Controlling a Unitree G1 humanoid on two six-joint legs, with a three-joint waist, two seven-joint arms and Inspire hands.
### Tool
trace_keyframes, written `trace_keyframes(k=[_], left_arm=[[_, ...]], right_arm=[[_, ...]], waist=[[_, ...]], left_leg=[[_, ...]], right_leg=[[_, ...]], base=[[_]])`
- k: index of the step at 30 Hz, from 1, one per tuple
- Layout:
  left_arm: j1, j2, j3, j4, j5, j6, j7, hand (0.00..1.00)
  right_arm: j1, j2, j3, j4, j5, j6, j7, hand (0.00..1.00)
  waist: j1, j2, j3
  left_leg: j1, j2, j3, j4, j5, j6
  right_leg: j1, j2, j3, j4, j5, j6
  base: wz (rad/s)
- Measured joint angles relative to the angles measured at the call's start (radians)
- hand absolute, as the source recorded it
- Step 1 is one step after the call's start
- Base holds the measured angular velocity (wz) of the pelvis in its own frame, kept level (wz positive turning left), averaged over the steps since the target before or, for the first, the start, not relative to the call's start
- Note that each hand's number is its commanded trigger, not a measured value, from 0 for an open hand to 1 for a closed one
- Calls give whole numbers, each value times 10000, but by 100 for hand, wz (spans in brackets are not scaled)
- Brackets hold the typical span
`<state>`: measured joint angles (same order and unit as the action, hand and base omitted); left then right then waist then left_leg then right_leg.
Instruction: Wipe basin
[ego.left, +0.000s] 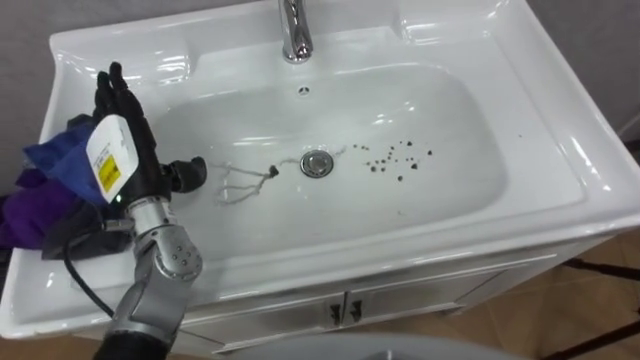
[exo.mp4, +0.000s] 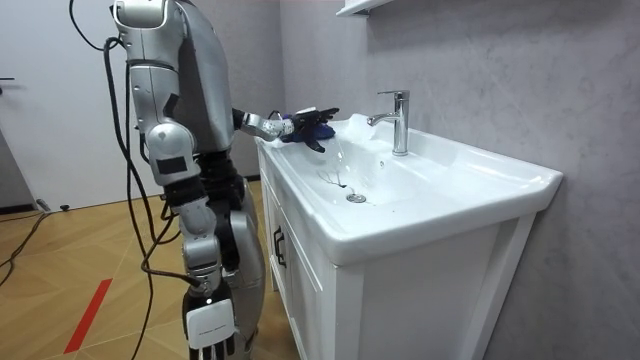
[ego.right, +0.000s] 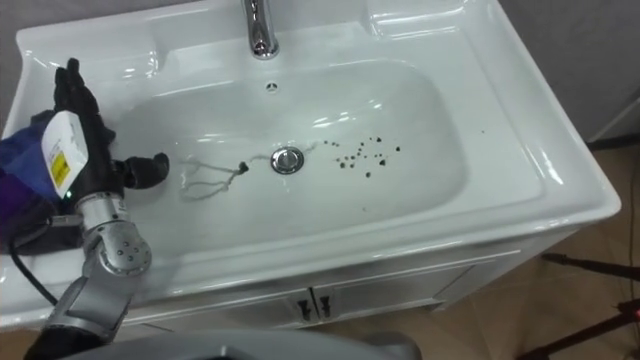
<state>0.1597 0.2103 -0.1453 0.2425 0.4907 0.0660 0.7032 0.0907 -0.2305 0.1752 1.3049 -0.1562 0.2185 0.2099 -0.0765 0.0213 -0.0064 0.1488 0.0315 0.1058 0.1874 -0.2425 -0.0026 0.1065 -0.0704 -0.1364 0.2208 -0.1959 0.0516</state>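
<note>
Fingers (ego.left: 112, 92) of the left hand (ego.left: 137, 165) stand straight, gripping nothing, beside the blue cloth (ego.left: 55, 155) bunched on the left rim of the basin (ego.left: 560, 130); best gather it firmly before sweeping toward the dark specks (ego.left: 398, 160).

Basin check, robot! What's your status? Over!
Left hand open at blue cloth on left rim. Right hand down at side. Basin dirty: dark specks, string near drain.
</note>
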Motion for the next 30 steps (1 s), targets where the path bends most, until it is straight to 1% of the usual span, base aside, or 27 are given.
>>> trace_keyframes(k=[5, 6, 9, 14, 18, 21, 24, 28, 30], left_arm=[[80, 0, 3, -5, 620, 155, 9, 0], [84, 1, 5, -5, 739, 170, 24, 0], [156, 1, 24, -5, 741, 203, 33, 0], [254, 3, 30, -17, 744, 284, 120, 0], [253, 4, 30, -25, 748, 478, 130, 0], [253, 5, 31, -57, 1106, 652, 132, 0], [246, 6, 36, -72, 1384, 811, 135, 0], [254, 6, 36, -87, 1587, 892, 141, 0], [321, 8, 36, -164, 1587, 893, 191, 0]], right_arm=[[-1, -1, -4, 10, -19, 3, -110, 0], [0, -2, -7, 12, -20, 3, -117, 0], [1, -2, -6, 32, -32, 4, -113, 0], [-5, -6, 5, 91, -79, 16, -135, 0], [-3, -5, 11, 136, -77, 62, -139, 0], [-4, -5, 15, 134, -78, 235, -141, 0], [-4, -6, 106, 139, -93, 241, -145, 0], [-2, -7, 399, 118, -86, 240, -142, 0], [-2, -7, 408, 115, -66, 237, -144, 0]], waist=[[19, -10, 9], [24, -41, 30], [26, -74, 52], [34, -98, 57], [30, -111, 48], [31, -141, 28], [32, -165, 7], [44, -153, -8], [67, -138, -18]], left_leg=[[9, 0, -3, -5, 0, 0], [10, 0, -6, -17, -1, -1], [11, 1, -12, -72, 11, -21], [7, 18, -17, -78, 14, -27], [10, 19, -16, -79, 15, -27], [-2, 19, -25, -70, 17, -30], [-5, 18, -39, -68, 17, -31], [-30, 17, -116, -58, 21, -38], [-33, 17, -125, -44, 22, -39]], right_leg=[[-10, 2, 1, 1, 0, 0], [-3, 2, 0, 0, -1, 0], [-3, 12, -7, -10, -1, 0], [-15, 29, -18, -23, -1, 0], [-16, 32, -18, -39, -1, 0], [-13, 32, -27, -43, -2, 0], [-2, 36, -25, -98, -2, 0], [49, 43, -47, -163, 3, -8], [53, 43, -47, -163, 3, -8]], base=[[0], [0], [0], [0], [0], [0], [0], [2], [0]])
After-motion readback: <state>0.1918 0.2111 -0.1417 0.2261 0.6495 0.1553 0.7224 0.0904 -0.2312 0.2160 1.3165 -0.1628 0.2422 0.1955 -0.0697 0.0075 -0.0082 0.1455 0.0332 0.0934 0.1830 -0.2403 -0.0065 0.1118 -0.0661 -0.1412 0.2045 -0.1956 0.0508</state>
